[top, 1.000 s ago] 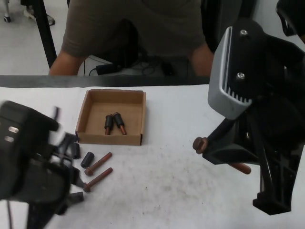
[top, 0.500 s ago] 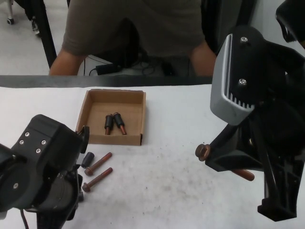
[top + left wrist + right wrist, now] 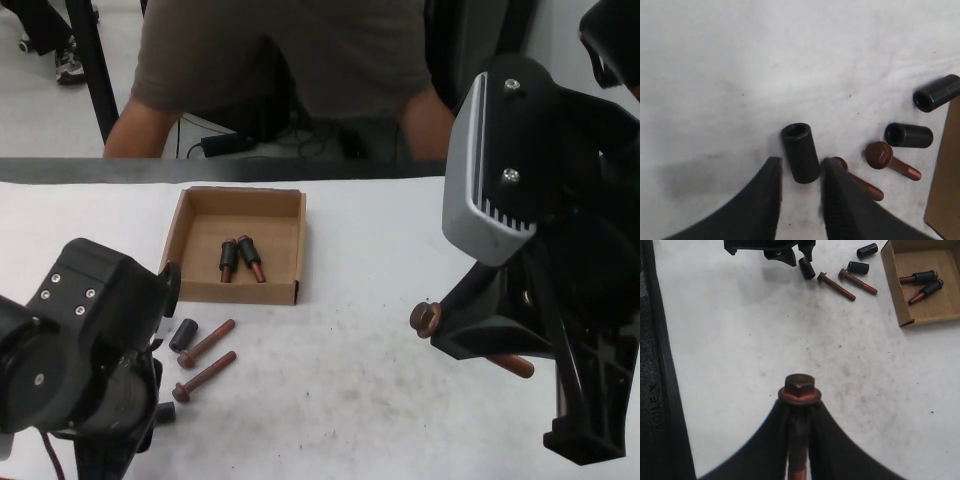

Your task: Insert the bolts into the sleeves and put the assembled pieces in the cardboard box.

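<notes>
White bench [image 3: 350, 400] is lying bare across the middle, with one arm working at each side of it. At one side, the left gripper [image 3: 802, 167] is hanging low over a sleeve [image 3: 800, 150] that is lying on its side. Its fingers are standing apart, one along each flank, bracketing the sleeve but not yet pinching it, by my reading. The sleeve's long axis is running out between the fingers, with the open bore facing away from the wrist.

Well apart across open bench, the right gripper [image 3: 800, 412] is clamping a bolt [image 3: 799, 386] by the shank, with the head poking out past the fingertips. I judge the coming move is depending on bringing the bolt's axis in line with that bore.

Two loose bolts [image 3: 207, 343] are crowding just beside one left finger, leaving little room there. Two spare sleeves [image 3: 908, 135] are lying nearer the cardboard box [image 3: 230, 292], which is holding two assembled pieces [image 3: 240, 257].
</notes>
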